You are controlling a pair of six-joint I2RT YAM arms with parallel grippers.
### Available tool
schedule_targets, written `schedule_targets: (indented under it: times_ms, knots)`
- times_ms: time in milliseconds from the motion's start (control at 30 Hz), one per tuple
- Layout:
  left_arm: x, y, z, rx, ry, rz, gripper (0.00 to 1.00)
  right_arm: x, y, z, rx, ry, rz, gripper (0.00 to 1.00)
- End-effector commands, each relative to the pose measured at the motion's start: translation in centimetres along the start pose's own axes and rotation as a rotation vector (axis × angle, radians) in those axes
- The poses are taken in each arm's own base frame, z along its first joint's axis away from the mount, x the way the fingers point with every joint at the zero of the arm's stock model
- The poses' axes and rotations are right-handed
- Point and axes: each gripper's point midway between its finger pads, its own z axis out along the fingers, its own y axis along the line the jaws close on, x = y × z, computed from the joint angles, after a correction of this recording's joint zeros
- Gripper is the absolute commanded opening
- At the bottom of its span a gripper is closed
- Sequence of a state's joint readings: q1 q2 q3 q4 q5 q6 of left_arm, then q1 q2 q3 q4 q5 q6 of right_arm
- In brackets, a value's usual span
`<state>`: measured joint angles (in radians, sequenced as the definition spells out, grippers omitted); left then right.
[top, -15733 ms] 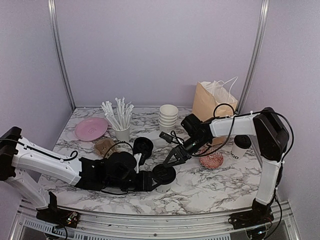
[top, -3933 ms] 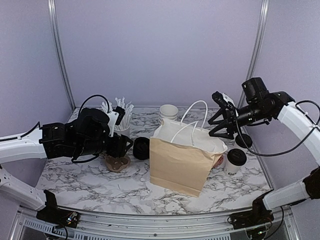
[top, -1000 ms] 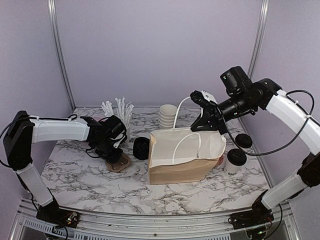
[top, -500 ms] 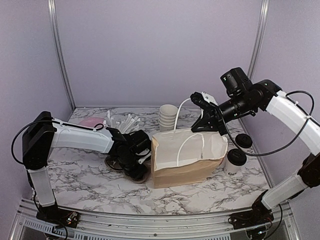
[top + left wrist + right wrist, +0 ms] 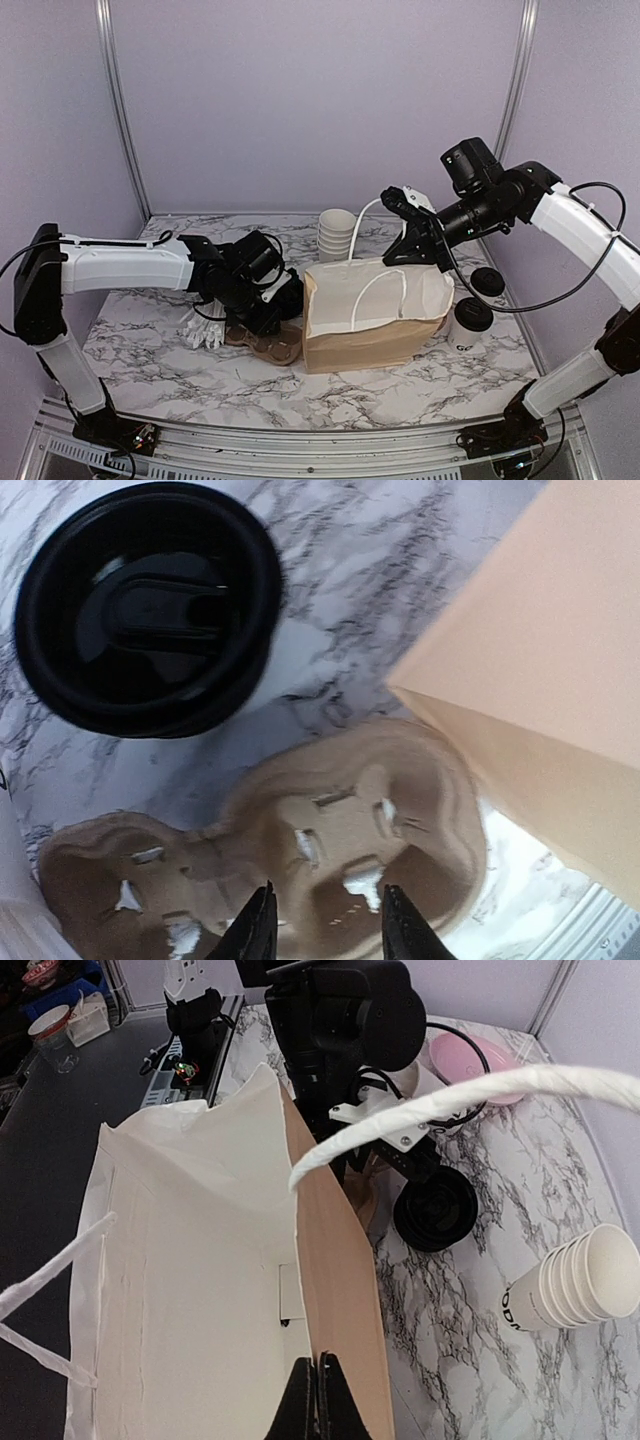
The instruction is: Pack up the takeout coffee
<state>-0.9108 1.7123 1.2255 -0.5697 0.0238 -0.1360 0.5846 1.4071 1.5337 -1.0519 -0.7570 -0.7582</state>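
Close overhead look at marbled tabletop (image 5: 400,570). Stack of black lids upper left, black rims showing under top lid's right edge. Brown pulp cup carrier (image 5: 330,830) lies flat across lower middle, two wells visible, just below lids. Brown paper bag (image 5: 540,670) fills right side, its lower corner meeting carrier's right edge. Left fingers (image 5: 258,932) at bottom edge, black tips apart, poised over carrier's right well; contact unclear.
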Motion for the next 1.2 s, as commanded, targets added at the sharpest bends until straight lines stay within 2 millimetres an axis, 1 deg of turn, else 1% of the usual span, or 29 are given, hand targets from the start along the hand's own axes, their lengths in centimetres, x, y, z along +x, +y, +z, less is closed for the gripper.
schedule_targets:
  times_ms: [0, 33, 100, 167, 233, 267, 400, 467, 500, 533, 600, 667, 767, 833, 900, 933, 967, 1000, 1067, 1167]
  knots:
    - [1.1, 3.7, -0.1, -0.11, 0.039, -0.013, 0.36, -0.8, -0.3, -0.5, 0.016, -0.031, -0.013, 0.0]
    - [0.9, 4.0, 0.0, -0.116, 0.038, -0.013, 0.36, -0.9, -0.3, -0.6, 0.016, -0.031, -0.014, 0.0]
    - [0.2, 3.7, 0.0, -0.101, 0.032, -0.01, 0.37, -0.9, -0.3, -0.7, 0.018, -0.032, -0.015, 0.0]
    - [-0.3, 3.3, -0.4, -0.082, 0.019, -0.018, 0.37, -1.2, -0.3, -0.9, 0.021, -0.035, -0.019, 0.0]
    - [-0.4, 3.4, -0.9, -0.09, 0.01, -0.03, 0.4, -1.5, -0.1, -1.1, 0.021, -0.038, -0.021, 0.0]
    - [-0.5, 3.6, -1.5, -0.103, -0.004, -0.04, 0.42, -1.5, 0.0, -1.2, 0.022, -0.041, -0.025, 0.0]
    - [-0.1, 4.3, -3.7, -0.154, -0.057, -0.075, 0.44, -1.2, 0.1, -1.1, 0.022, -0.038, -0.022, 0.0]
    - [0.4, 4.3, -4.7, -0.184, -0.081, -0.054, 0.45, -0.8, 0.1, -0.8, 0.014, -0.033, -0.015, 0.0]
    - [0.8, 4.7, -5.2, -0.209, -0.088, -0.05, 0.45, -0.7, 0.1, -0.7, 0.01, -0.03, -0.011, 0.0]
    - [1.4, 5.4, -5.4, -0.238, -0.088, -0.055, 0.47, -0.6, 0.2, -0.6, 0.008, -0.029, -0.01, 0.0]
    - [2.4, 6.7, -5.0, -0.273, -0.067, -0.08, 0.48, -0.5, 0.2, -0.6, 0.008, -0.027, -0.009, 0.0]
    - [2.8, 7.5, -4.3, -0.29, -0.041, -0.092, 0.45, -0.5, 0.2, -0.6, 0.009, -0.031, -0.009, 0.0]
    - [2.8, 8.5, -3.1, -0.322, -0.006, -0.092, 0.3, -0.6, 0.1, -0.6, 0.012, -0.036, -0.008, 0.0]
    - [2.7, 9.4, -2.1, -0.351, 0.023, -0.092, 0.23, -0.5, 0.1, -0.6, 0.014, -0.031, -0.004, 0.0]
    - [2.4, 10.0, -1.4, -0.366, 0.036, -0.093, 0.19, -0.4, 0.2, -0.6, 0.013, -0.03, -0.004, 0.0]
    - [2.2, 9.9, -1.1, -0.358, 0.039, -0.083, 0.21, -0.4, 0.2, -0.6, 0.014, -0.028, -0.002, 0.0]
    - [2.0, 9.9, -0.9, -0.353, 0.038, -0.082, 0.25, -0.4, 0.2, -0.7, 0.015, -0.027, -0.001, 0.0]
    - [1.7, 9.8, -0.8, -0.353, 0.031, -0.1, 0.32, -0.4, 0.3, -0.8, 0.019, -0.028, -0.002, 0.0]
    - [1.3, 9.4, -0.9, -0.334, 0.015, -0.138, 0.41, -0.4, 0.3, -0.9, 0.025, -0.027, -0.004, 0.0]
    - [1.1, 8.5, -1.3, -0.282, -0.01, -0.205, 0.5, -0.4, 0.3, -1.0, 0.034, -0.025, -0.006, 0.0]
